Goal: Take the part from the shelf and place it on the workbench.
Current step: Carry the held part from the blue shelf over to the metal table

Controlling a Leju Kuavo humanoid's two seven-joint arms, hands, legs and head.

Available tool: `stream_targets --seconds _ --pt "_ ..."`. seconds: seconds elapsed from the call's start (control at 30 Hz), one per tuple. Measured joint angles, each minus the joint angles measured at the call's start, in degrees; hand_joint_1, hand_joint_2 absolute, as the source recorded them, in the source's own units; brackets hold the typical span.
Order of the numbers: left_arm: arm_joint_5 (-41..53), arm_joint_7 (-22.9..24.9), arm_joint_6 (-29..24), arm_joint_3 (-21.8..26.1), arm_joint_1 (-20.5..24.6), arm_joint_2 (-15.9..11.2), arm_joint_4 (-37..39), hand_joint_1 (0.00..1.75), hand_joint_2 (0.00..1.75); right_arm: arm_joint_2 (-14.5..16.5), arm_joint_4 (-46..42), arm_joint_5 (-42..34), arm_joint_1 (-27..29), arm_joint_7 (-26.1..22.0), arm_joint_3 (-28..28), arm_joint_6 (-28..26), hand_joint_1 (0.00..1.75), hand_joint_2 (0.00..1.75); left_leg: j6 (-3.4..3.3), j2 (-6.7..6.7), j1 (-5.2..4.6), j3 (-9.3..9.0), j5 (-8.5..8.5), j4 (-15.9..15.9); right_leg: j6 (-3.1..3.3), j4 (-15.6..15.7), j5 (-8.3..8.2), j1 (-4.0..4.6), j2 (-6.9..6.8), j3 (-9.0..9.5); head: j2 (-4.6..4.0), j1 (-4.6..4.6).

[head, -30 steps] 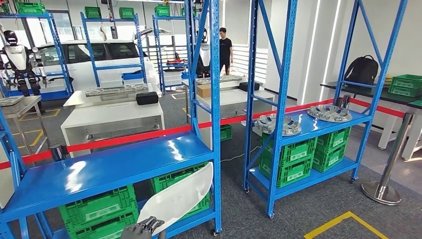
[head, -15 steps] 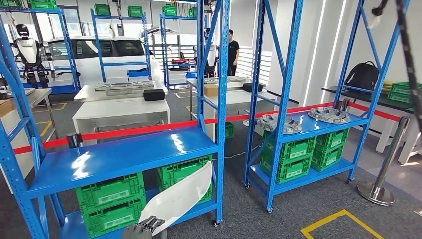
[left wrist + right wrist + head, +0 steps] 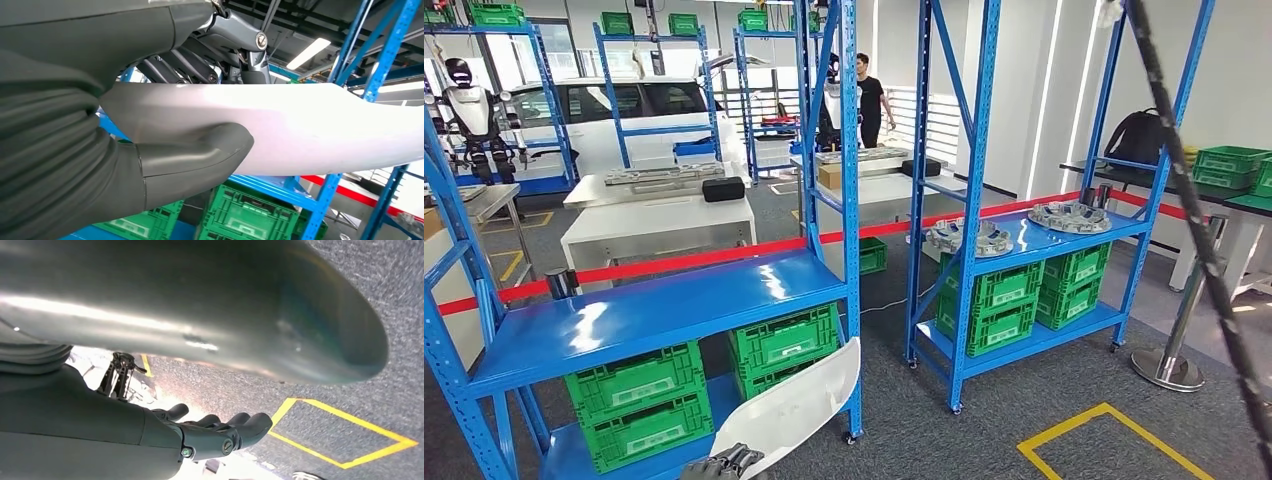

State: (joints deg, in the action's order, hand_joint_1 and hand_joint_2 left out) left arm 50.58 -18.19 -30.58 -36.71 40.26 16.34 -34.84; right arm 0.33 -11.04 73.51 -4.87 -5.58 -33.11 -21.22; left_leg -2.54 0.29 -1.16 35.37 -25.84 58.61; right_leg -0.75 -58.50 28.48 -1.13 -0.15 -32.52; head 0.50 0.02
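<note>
Part [image 3: 792, 408]: long white curved panel, glossy, held at near end by left hand [image 3: 721, 463] low in head view, just in front of near blue shelf [image 3: 654, 315] and level with green crates [image 3: 639, 400] under its deck; far end angled up toward shelf's front right post. Off the shelf already, not yet on any workbench. Probably light and fairly stiff, thin moulded shell by the look; smooth painted face likely slippery, prone to scuffs, and long overhang past the grip likely to swing and twist. Better hold probably nearer the middle or with a second hand under the free end; edge grip safer than flat pinch on the gloss. Left wrist view gives the grip itself: thick grey thumb [image 3: 200, 155] pressed flat on one face of panel, darker fingers [image 3: 180, 62] wrapped behind the other face, so clamped on the part. Head view hides that contact, gives instead panel's full length and its place against shelf. Right wrist view adds right hand [image 3: 220, 432]: fingers loosely extended and slightly apart, holding nothing, hanging over grey carpet with yellow floor marking [image 3: 345, 432]. White workbenches [image 3: 659, 220] well behind shelf, beyond red barrier tape [image 3: 684, 262].
</note>
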Motion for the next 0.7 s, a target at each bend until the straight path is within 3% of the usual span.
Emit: stream_targets --seconds 0.07,0.13,0.3,0.4,0.43,0.47,0.57,0.6,0.63,0.7 --pt "0.1 0.0 0.0 -0.1 0.0 0.3 0.0 1.75 1.75 0.0 0.0 -0.2 0.0 -0.1 -0.5 -0.3 0.0 0.0 1.09 0.0 0.09 -0.12 0.73 -0.3 0.3 0.0 -0.28 0.07 0.0 -0.29 0.0 -0.03" --pt "0.1 0.0 0.0 -0.2 0.0 0.4 0.0 1.75 1.75 0.0 0.0 -0.3 0.1 -0.1 -0.8 -0.6 0.0 0.0 1.75 -0.01 0.15 -0.08 1.15 -0.5 0.42 -0.1 -0.47 0.1 0.0 -0.53 0.0 -0.03" --pt "-0.4 -1.0 0.2 -0.6 0.1 0.7 0.5 1.75 1.75 0.0 0.0 -2.9 0.1 -0.9 -2.7 -2.0 0.0 0.0 1.88 -0.06 0.09 0.2 1.23 -0.4 0.22 0.0 -0.69 -0.07 -0.02 -0.58 0.0 -0.03" --pt "-1.4 -1.3 -0.3 -0.6 0.4 0.8 1.0 1.75 1.75 0.0 0.0 -3.0 0.0 -1.6 -3.6 -1.6 0.0 0.0 0.85 0.02 0.33 -0.66 2.09 -2.3 -0.45 0.7 -0.94 -0.18 0.01 -0.22 0.0 -0.09" --pt "-1.6 -1.4 -0.5 -0.7 0.5 0.9 1.3 1.75 1.75 0.0 0.0 -2.8 -0.1 -1.7 -3.6 -1.3 0.0 0.0 0.59 0.15 0.59 -1.23 2.67 -3.4 -0.58 0.0 -0.24 -0.12 0.07 -0.51 0.0 -0.08" --pt "-1.8 -1.6 -0.8 -0.7 0.7 0.9 1.6 1.75 1.75 0.0 -0.1 -2.6 -0.2 -1.6 -3.6 -1.1 0.0 0.0 0.48 0.28 0.89 -1.69 3.21 -4.3 -0.72 -1.9 1.09 -0.1 0.12 -1.34 0.0 0.01" --pt "-1.8 -2.0 -1.2 -0.9 0.8 1.0 2.5 1.75 1.75 0.0 -0.1 -2.5 -0.5 -0.9 -3.8 -0.7 0.0 0.0 0.71 0.42 1.15 -1.15 3.6 -4.4 -1.67 -11.8 6.03 -0.6 0.18 -6.03 0.0 0.21" --pt "-1.8 -2.0 -1.2 -0.9 0.7 1.0 2.7 1.75 1.75 0.0 -0.1 -2.4 -0.5 -0.8 -3.9 -0.6 0.0 0.0 0.93 0.42 1.33 -0.78 3.6 -4.0 -2.09 -13.3 6.23 -0.88 0.16 -6.75 0.0 0.22" --pt "-1.7 -1.8 -1.2 -0.9 0.7 1.0 2.9 1.75 1.75 0.0 -0.1 -2.3 -0.5 -0.8 -4.0 -0.6 0.0 0.0 1.26 0.43 1.61 -0.37 3.53 -3.5 -2.54 -12.6 5.34 -1.19 0.11 -6.35 0.0 0.24" --pt "-1.4 -1.3 -1.1 -1.0 0.8 1.0 3.0 1.75 1.75 0.1 -0.1 -2.1 -0.6 -0.6 -4.0 -0.6 0.0 0.0 2.32 0.48 2.29 0.72 3.0 -1.8 -3.61 -6.5 2.32 -1.84 -0.21 -3.08 0.0 0.31"
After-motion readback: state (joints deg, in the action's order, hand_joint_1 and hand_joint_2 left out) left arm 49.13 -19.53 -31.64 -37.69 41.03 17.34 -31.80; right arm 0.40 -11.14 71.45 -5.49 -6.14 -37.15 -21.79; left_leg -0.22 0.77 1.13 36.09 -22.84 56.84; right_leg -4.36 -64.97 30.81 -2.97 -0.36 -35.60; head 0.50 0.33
